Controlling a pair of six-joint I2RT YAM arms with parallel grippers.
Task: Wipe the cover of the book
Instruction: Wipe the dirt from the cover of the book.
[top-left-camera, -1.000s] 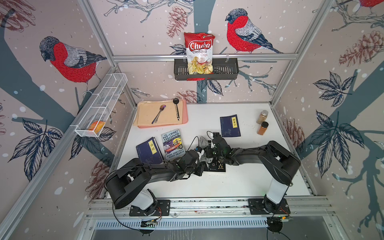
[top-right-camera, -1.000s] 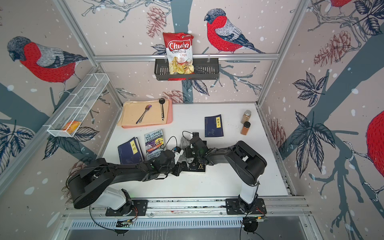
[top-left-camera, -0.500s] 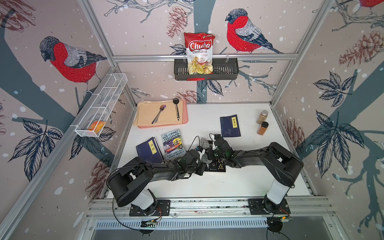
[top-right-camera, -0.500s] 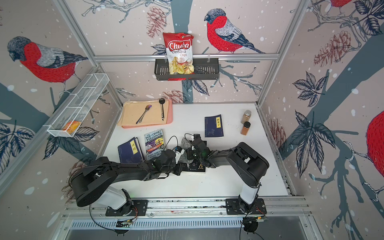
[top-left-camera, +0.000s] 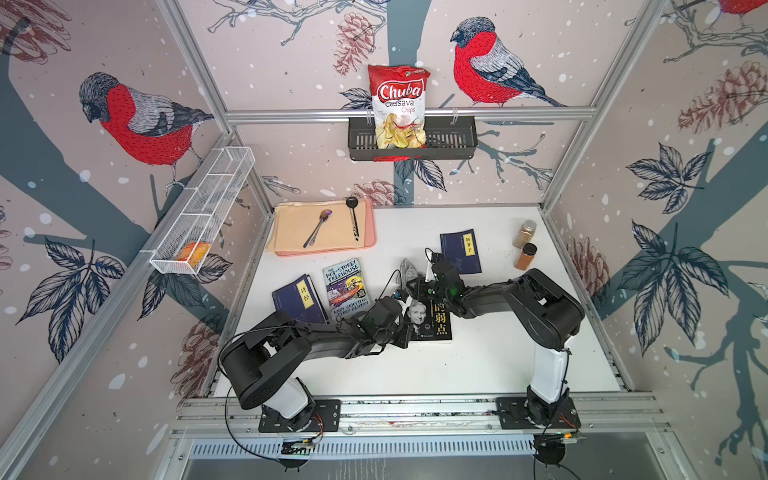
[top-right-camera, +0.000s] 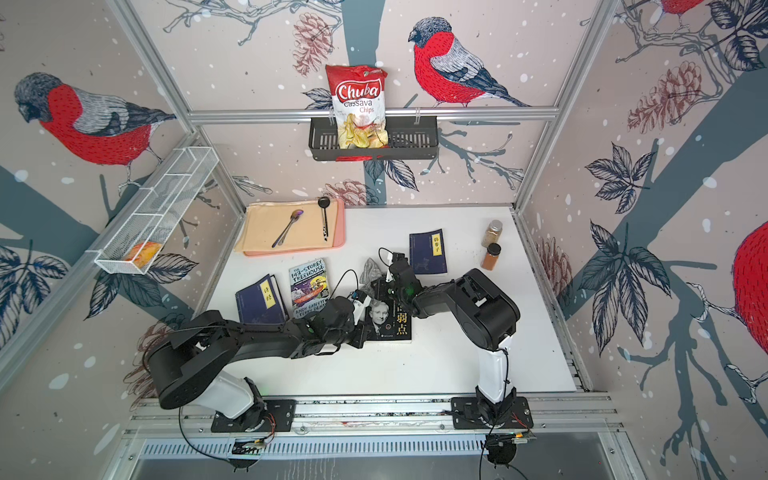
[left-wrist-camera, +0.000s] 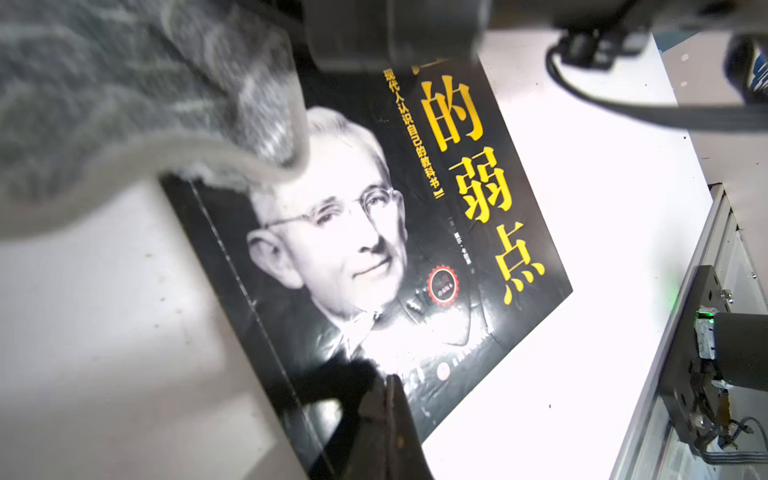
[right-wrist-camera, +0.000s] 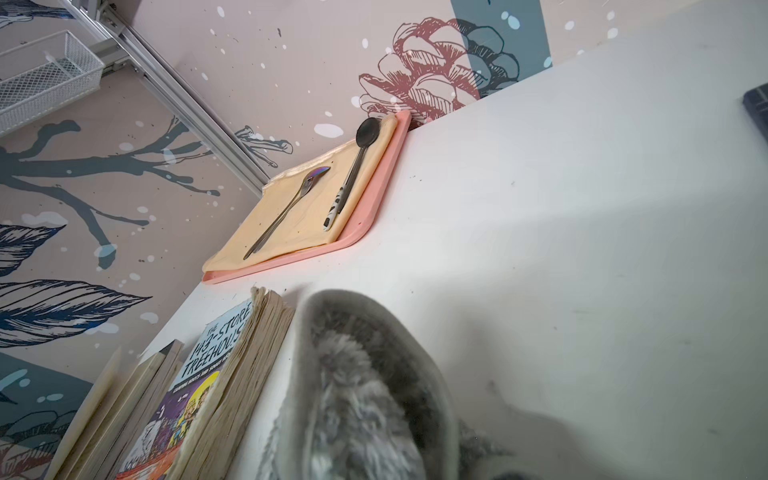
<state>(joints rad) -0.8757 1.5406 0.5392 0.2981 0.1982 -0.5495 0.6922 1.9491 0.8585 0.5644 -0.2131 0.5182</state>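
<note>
A black book (top-left-camera: 432, 322) (top-right-camera: 397, 322) with a man's portrait and yellow characters lies flat mid-table; the left wrist view shows its cover (left-wrist-camera: 374, 249) close up. My left gripper (top-left-camera: 405, 336) (left-wrist-camera: 388, 380) is shut, its tips resting on the cover's near left corner. My right gripper (top-left-camera: 419, 284) (top-right-camera: 384, 283) is shut on a grey fluffy cloth (top-left-camera: 409, 269) (top-right-camera: 370, 268) (right-wrist-camera: 353, 395) at the book's far end. The cloth hangs over the far left corner of the cover (left-wrist-camera: 145, 95). The cloth hides the right fingers in the right wrist view.
Left of the black book lie a "Treehouse" book (top-left-camera: 345, 289) and a dark blue book (top-left-camera: 299, 299). Another blue book (top-left-camera: 460, 251) lies behind the right wrist. Two spice jars (top-left-camera: 524, 243) stand at the back right, and a pink tray (top-left-camera: 365, 245) with spoons sits at the back left.
The right gripper has carried the cloth along the cover toward the book's far end. The left gripper has stayed put on the near corner.
</note>
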